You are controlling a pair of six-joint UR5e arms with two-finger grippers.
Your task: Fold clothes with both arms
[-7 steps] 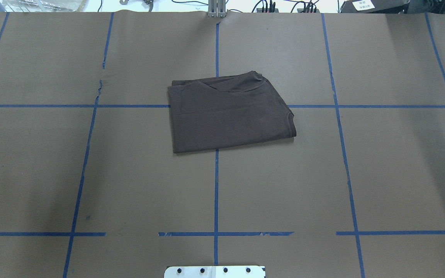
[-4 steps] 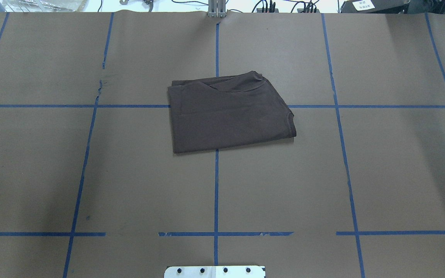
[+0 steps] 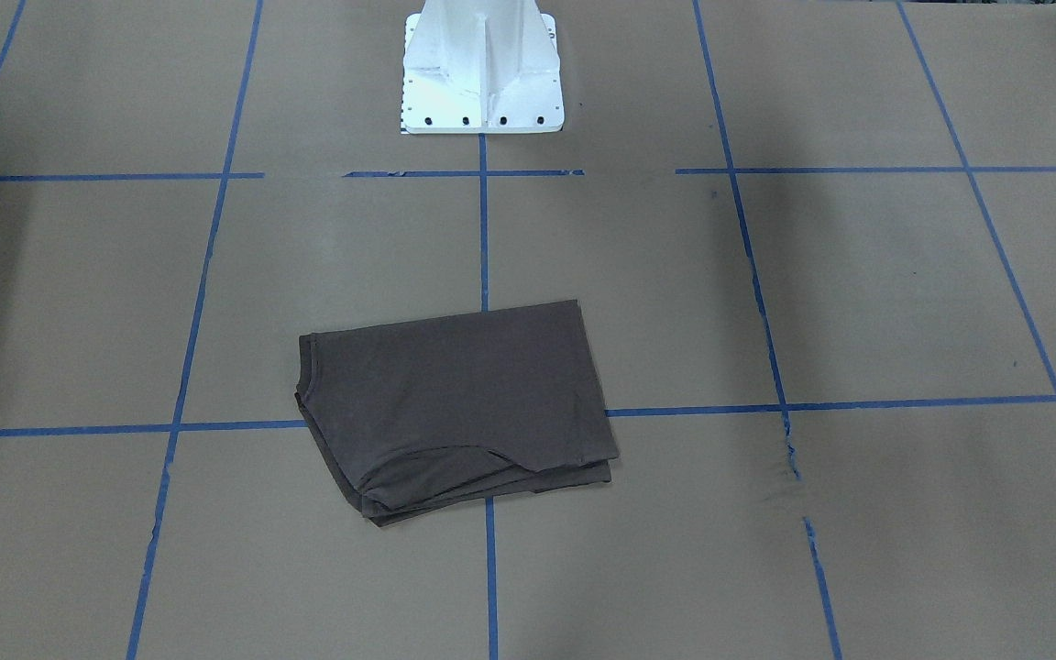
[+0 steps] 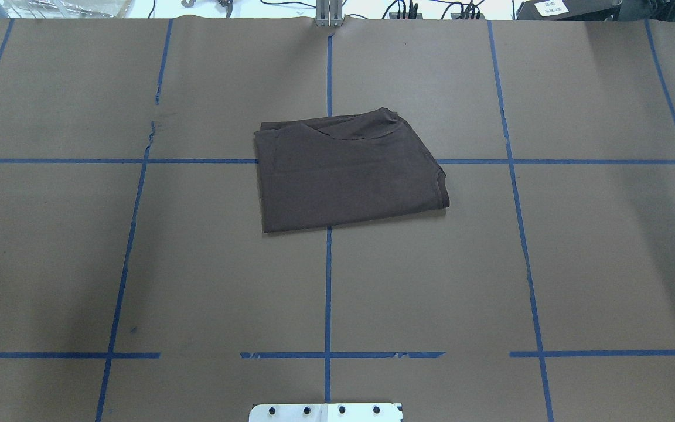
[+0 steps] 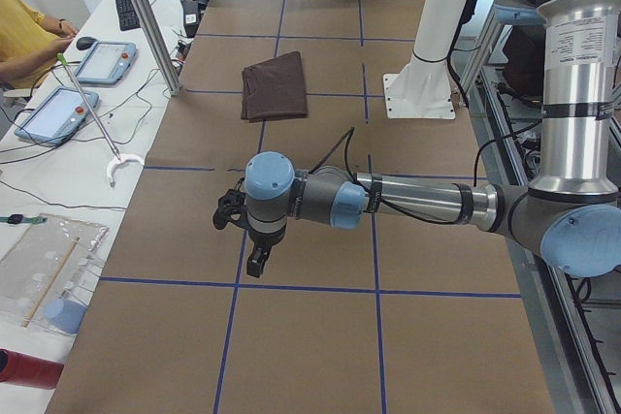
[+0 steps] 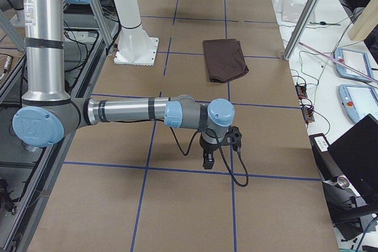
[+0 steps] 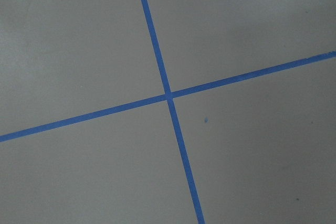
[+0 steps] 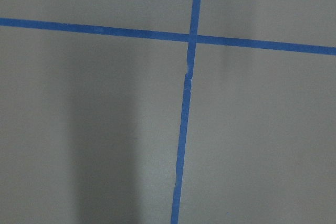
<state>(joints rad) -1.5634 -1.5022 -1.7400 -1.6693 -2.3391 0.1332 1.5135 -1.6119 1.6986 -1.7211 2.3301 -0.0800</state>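
The shirt (image 4: pixel 343 170) lies folded in a small flat pile near the middle of the table (image 4: pixel 607 264). It sits on the brown paper where two blue tape lines (image 4: pixel 328 293) cross, out in front of the white base (image 3: pixel 482 73). The folding looks done or nearly done, so I think the job now is to keep both arms out of the way and not bump the pile. The edge of the pile on the side away from the robot is a bit messy, with lower layers peeking out. If one more fold or a tidy-up is wanted, both claws should come in slowly from the two sides. They should pinch two corners of the same edge, lift together at the same height, and lay the cloth down softly so the layers do not slide. The left claw (image 5: pixel 254 267) hangs over bare paper toward the robot's left end of the table, pointing down, well apart from the shirt. The right claw (image 6: pixel 207 162) hangs the same way toward the other end, also well apart from it. So the shirt sits between the two claws and neither one touches it. Both claws show only in the side views, so I cannot tell if they are open or closed. Each wrist camera sees only paper and a cross of blue tape, no cloth.
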